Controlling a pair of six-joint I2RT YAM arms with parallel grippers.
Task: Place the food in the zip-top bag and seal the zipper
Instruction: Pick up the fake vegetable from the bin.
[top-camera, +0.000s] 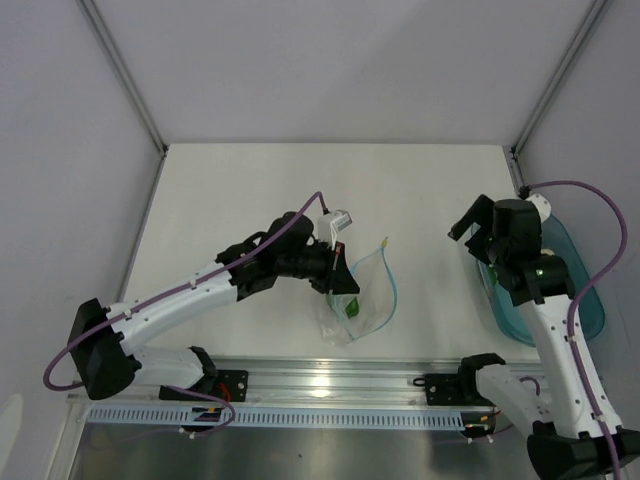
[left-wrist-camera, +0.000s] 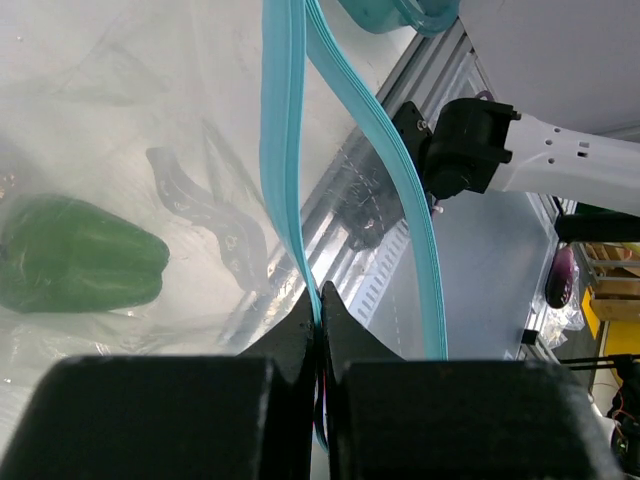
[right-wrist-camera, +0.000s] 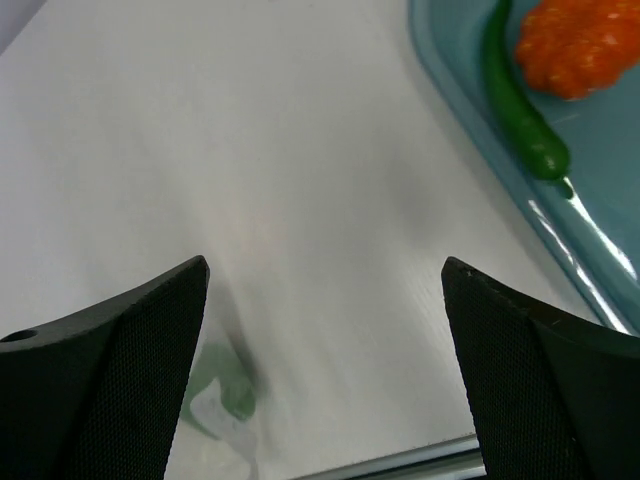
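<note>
Tray (top-camera: 592, 312): teal, at the counter's (top-camera: 250, 190) right edge, holding orange-red food (right-wrist-camera: 575, 45) and a thin chili (right-wrist-camera: 515, 95).
Room: white counter, pale walls (top-camera: 330, 70) on three sides.
Near edge: metal rail (top-camera: 330, 380).
Gap: open counter between bag and tray.
Bag (top-camera: 365, 290): mid-counter, pepper (left-wrist-camera: 80, 255) inside.
Left claw (left-wrist-camera: 320, 300): clamped on the zipper (left-wrist-camera: 285, 150).
Right claw (right-wrist-camera: 325, 265): apart, just beside the tray.

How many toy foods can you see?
3: a green pepper inside the bag, a long green chili and an orange one in the tray. More may be hidden.
</note>
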